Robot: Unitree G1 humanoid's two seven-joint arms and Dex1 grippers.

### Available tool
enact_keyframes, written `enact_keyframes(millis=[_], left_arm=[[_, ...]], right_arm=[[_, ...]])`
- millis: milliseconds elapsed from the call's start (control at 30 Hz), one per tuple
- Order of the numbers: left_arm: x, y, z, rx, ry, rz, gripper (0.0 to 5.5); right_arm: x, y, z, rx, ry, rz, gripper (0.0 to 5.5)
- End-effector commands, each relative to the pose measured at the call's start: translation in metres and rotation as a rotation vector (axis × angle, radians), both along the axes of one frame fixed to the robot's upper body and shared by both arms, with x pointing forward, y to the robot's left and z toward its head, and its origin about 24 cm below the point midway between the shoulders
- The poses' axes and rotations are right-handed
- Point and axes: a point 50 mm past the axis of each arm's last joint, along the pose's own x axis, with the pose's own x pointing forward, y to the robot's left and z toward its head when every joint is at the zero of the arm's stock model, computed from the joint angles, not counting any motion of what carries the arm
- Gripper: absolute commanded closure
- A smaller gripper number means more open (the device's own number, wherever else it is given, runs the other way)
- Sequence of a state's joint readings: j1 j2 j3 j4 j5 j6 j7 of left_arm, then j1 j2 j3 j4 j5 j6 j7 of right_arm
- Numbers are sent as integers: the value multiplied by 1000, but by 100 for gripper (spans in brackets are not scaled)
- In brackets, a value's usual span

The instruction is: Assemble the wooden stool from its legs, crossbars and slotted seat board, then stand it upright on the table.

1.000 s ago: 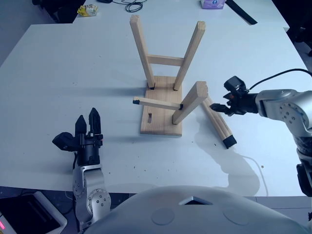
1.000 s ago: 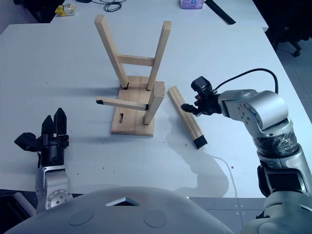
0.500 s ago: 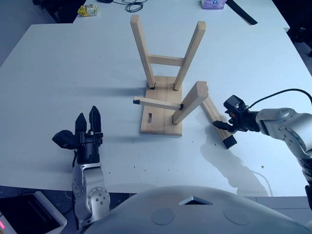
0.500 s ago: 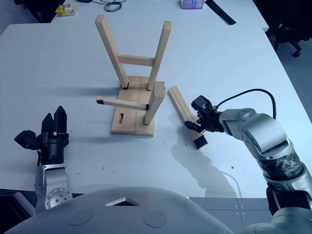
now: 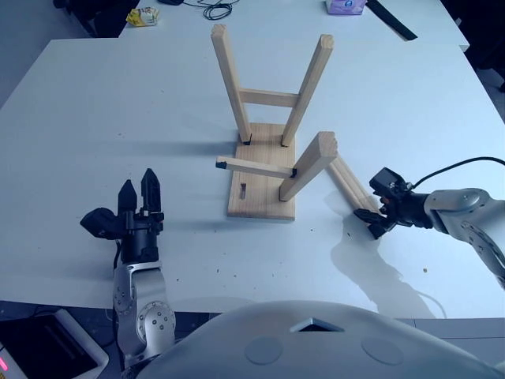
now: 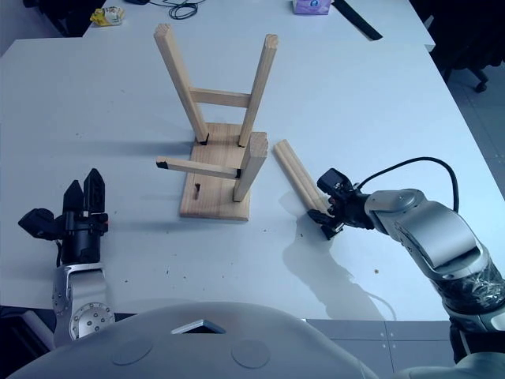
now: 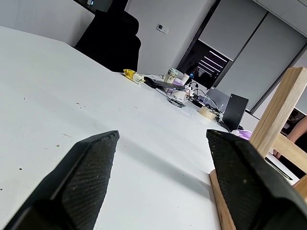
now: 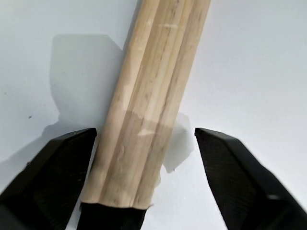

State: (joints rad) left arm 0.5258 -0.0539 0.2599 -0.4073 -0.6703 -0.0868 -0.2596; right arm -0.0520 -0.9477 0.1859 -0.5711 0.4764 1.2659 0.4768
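Where the white table (image 5: 118, 103) held the half-built stool (image 5: 268, 99) inverted on its seat board (image 5: 260, 197), a loose leg (image 5: 345, 178) lay beside it, the right gripper (image 5: 371, 223) spread around its capped end, the left gripper (image 5: 138, 183) open near the front edge. From the left wrist, a dark chair (image 7: 112, 38) and grey wall panels (image 7: 249, 38) stood beyond. From the right wrist, the leg lay between parted fingers (image 8: 57, 167).

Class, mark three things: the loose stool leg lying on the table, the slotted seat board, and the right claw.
loose stool leg (image 6: 300, 180), right eye view, mid-length of its wooden shaft.
slotted seat board (image 5: 268, 204), left eye view, bare near end.
right claw (image 8: 145, 132), right wrist view, midway between its fingertips.
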Motion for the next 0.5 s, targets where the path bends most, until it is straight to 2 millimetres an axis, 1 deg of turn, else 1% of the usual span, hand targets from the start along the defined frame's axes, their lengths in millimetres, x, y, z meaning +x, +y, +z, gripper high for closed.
enact_keyframes(millis=[33, 200, 333, 500], left_arm=[[3, -2, 2, 1, -3, 5, 212], [3, 0, 6, 11, -9, 0, 212], [5, 1, 7, 14, -5, -4, 212], [11, 2, 10, 25, -11, -26, 212]], right_arm=[[-2, -8, -7, -34, 4, -38, 170], [-6, -8, -12, -24, 10, -72, 170], [-7, -5, -21, 9, 32, -147, 170], [-7, 5, -24, 45, 24, -172, 170]])
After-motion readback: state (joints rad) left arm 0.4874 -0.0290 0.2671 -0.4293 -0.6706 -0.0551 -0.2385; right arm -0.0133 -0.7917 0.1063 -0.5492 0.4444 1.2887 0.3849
